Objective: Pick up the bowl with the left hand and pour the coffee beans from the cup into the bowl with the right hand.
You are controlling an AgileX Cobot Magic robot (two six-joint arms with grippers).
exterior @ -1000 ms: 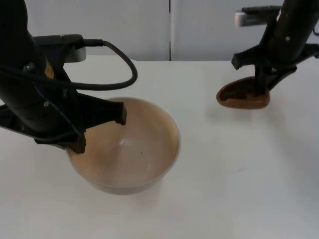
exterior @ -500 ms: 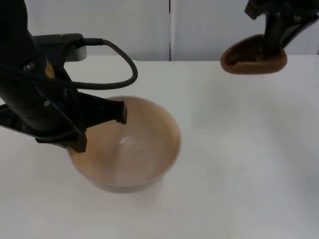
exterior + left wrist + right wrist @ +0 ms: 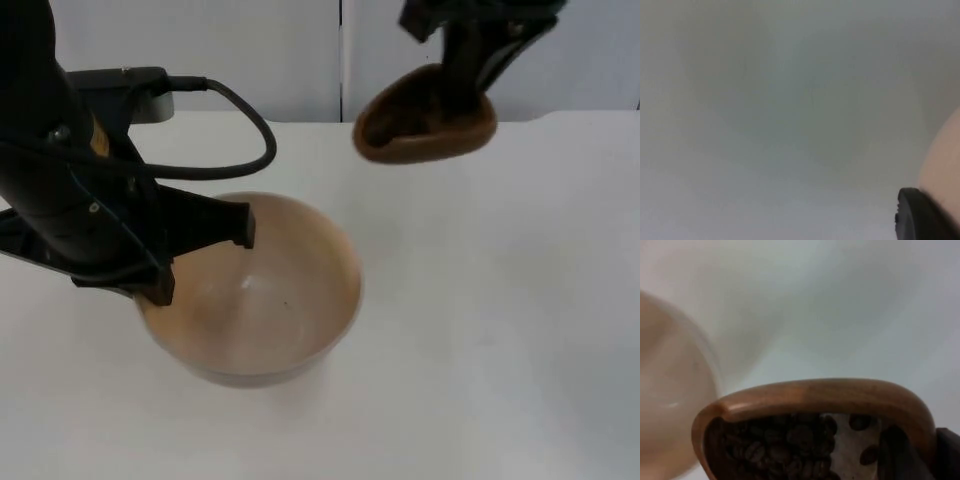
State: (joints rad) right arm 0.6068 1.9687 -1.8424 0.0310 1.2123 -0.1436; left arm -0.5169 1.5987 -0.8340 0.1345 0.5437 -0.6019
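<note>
Two task items are showing. Item one, the brown wooden cup [image 3: 425, 118] of oblong outline: it is hanging in the air above the far middle of the table, its long axis running roughly left to right in the top view and its open mouth tilting toward the left, bowl-ward side. The right gripper [image 3: 468, 62] is pinching its rim, one finger reaching down inside. In the right wrist view the cup [image 3: 815, 405] is showing dark coffee beans [image 3: 785, 445] heaped inside.

Item two, the wide round tan bowl [image 3: 265, 295]: it is being held up off the table, mouth up, over the near-left of the table, well apart from the cup. Its inside is looking empty. The left gripper [image 3: 200, 262] is clamping the bowl's left rim, one finger inside the wall and one outside. In the left wrist view a black fingertip [image 3: 920, 215] is lying against the pale bowl wall [image 3: 945, 165].

Surroundings: the white table top [image 3: 480, 330] is ending at a grey partition wall [image 3: 250, 50] with a dark vertical seam [image 3: 341, 60].
</note>
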